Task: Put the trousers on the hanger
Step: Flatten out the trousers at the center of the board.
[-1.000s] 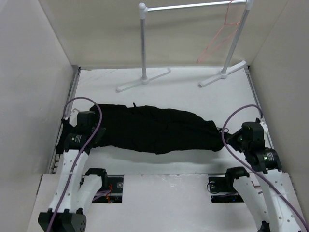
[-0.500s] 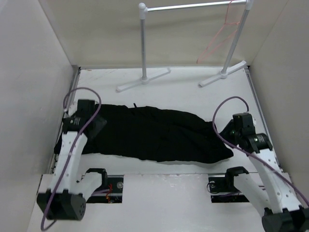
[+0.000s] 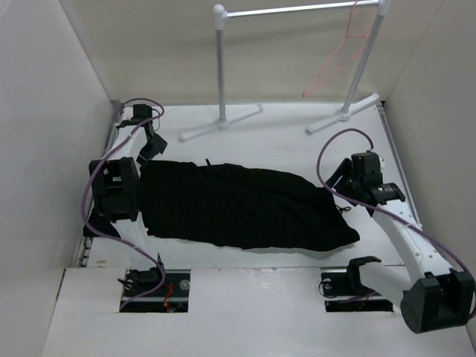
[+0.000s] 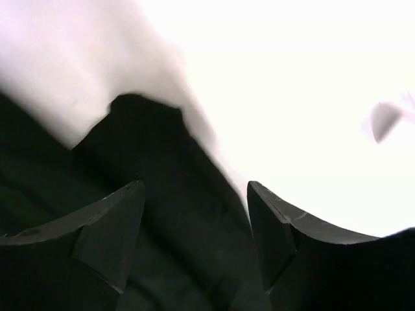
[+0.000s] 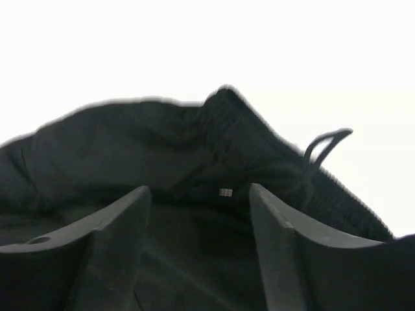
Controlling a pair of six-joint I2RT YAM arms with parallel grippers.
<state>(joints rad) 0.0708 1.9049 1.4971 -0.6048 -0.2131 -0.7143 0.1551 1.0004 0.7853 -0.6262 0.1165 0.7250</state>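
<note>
Jaws of the left gripper stand apart and hold nothing; black cloth lies under them. The jaws of the right gripper are apart too, above the waistband and its small cord loop.

A second ago each gripper was holding up one end of the black soft fabric trousers. Now both have let go and moved off. The left arm has swung toward the far left corner, with its gripper just beside the left end of the cloth. The right gripper is just above the right end.

The trousers lie stretched from left to right on the white table. The thin pink-orange wire hanger hangs at the right end of the grey metal rail rack. This rack stands on the far side of the table, well apart from the trousers.
</note>
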